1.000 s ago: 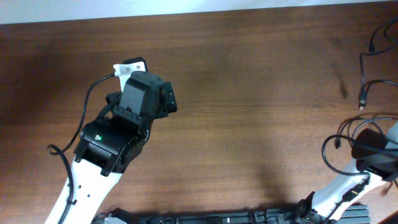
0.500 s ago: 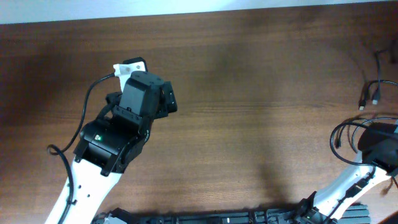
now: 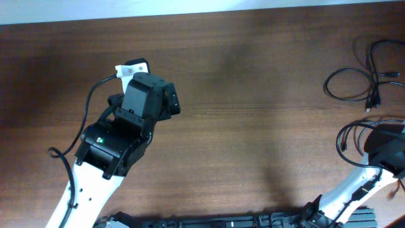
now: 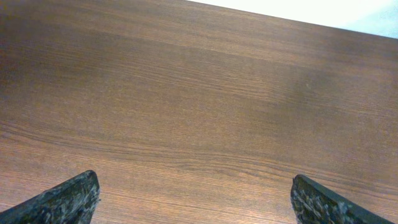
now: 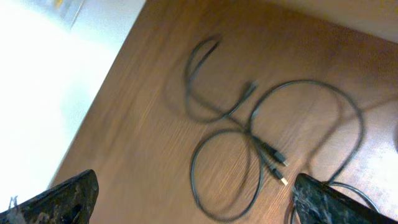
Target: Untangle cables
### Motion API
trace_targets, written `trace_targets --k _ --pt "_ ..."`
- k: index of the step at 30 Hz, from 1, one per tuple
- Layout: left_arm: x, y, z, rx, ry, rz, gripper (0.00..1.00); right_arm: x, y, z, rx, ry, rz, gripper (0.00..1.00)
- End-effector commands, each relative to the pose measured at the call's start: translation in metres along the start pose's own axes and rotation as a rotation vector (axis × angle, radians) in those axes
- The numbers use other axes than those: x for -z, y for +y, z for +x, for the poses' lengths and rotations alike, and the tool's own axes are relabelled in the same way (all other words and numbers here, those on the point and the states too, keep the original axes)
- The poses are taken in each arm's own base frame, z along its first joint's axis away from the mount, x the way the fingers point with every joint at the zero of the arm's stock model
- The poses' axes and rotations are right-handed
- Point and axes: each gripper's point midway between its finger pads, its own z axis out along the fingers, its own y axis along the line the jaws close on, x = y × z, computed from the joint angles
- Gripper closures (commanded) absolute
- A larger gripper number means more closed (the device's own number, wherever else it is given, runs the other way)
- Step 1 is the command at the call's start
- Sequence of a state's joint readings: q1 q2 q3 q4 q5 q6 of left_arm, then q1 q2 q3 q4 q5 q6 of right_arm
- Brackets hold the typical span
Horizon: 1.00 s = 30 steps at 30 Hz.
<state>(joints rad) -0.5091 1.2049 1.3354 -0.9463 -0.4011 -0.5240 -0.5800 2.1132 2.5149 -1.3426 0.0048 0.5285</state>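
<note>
1. The cables (image 5: 250,133) now lie in wider loops at the desk's (image 3: 253,126) far right, so untangling seems advanced.
2. Right end effector (image 5: 196,198) and left end effector (image 4: 196,198) are both spread, empty.

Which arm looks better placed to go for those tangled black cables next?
Probably the right arm. The cables lie near it, framed between its open fingers; the left arm sits far away over bare table.
</note>
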Motion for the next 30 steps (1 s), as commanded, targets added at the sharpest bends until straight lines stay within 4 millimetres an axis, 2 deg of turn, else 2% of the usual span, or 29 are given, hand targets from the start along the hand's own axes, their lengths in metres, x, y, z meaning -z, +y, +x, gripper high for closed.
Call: trace_targets --k 1,8,15,18,25,27,30 --pt "0.002 0.001 -0.006 0.006 -0.017 -0.009 0.01 0.009 0.026 0.028 0.133 0.135 -0.178 0.01" --pt "0.002 0.001 -0.006 0.006 -0.017 -0.009 0.01 0.037 0.038 0.072 0.351 0.239 -0.218 0.01" --pt "0.002 0.001 -0.006 0.006 -0.017 -0.009 0.01 0.082 0.08 0.118 0.544 0.256 -0.299 0.01" --pt "0.002 0.001 -0.006 0.006 -0.017 -0.009 0.01 0.091 0.097 0.148 0.638 0.281 -0.288 0.01" --pt "0.002 0.001 -0.006 0.006 -0.017 -0.009 0.01 0.107 0.13 0.204 0.872 0.245 -0.206 0.01" --pt "0.002 0.001 -0.006 0.006 -0.017 -0.009 0.01 0.115 0.143 0.222 0.931 0.238 -0.223 0.01" --pt "0.002 0.001 -0.006 0.006 -0.017 -0.009 0.01 0.122 0.155 0.24 0.974 0.237 -0.258 0.01"
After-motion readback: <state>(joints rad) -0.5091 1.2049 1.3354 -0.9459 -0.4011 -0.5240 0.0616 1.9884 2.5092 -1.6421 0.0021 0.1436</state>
